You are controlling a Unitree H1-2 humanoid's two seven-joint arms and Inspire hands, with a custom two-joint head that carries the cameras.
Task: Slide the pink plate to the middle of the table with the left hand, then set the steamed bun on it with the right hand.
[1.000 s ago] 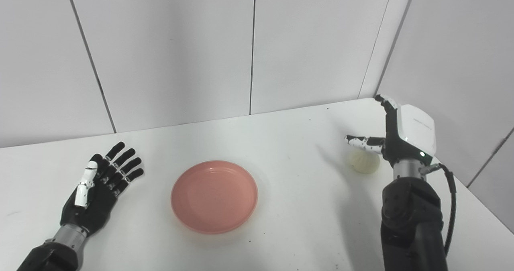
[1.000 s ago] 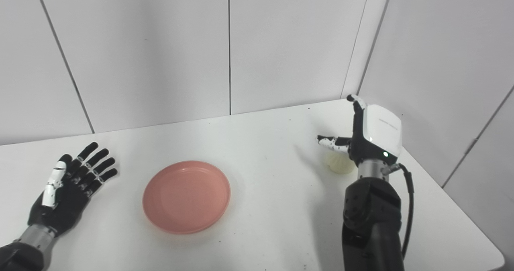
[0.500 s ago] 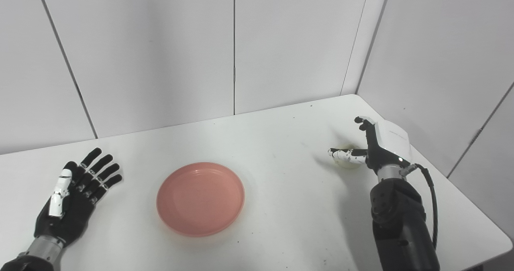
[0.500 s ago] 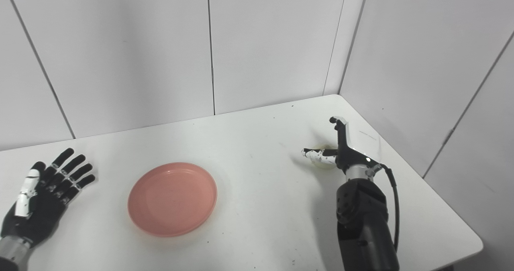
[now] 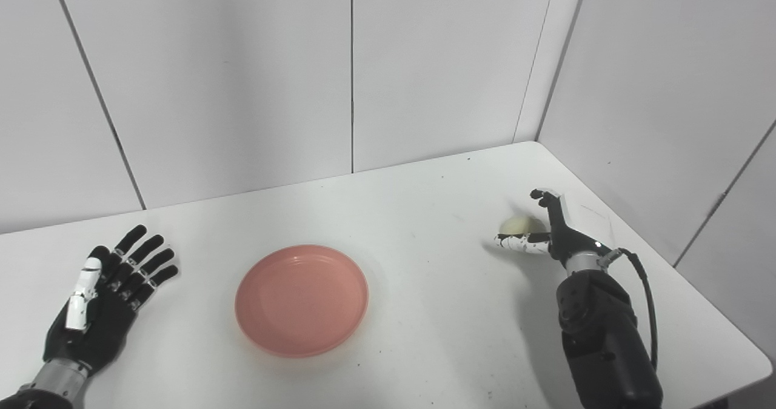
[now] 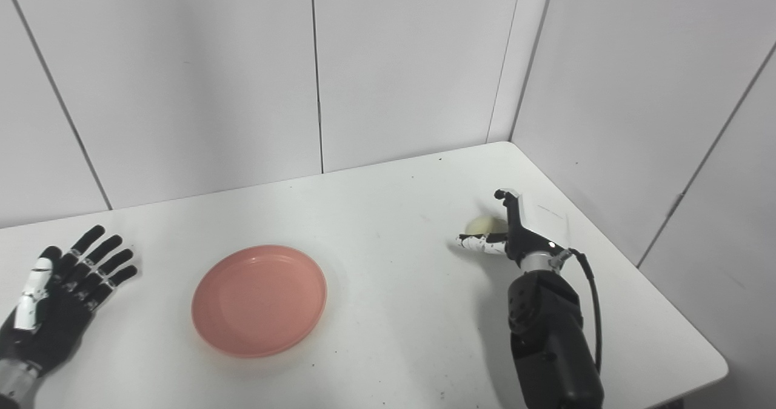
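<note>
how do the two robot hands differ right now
The left robot hand lies flat on the table with fingers spread and nothing near it; the right robot hand stands on edge, cupped around the steamed bun. The left sits well left of the pink plate, the right far to its right. Whether the right already grips the bun is unclear. Both are black with white parts.

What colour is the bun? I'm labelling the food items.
Pale cream-yellow; the steamed bun shows best in the left eye view.

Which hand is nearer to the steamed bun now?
Right. The right hand is at the steamed bun, thumb in front of it. The left hand lies open far across the table, beyond the pink plate.
</note>
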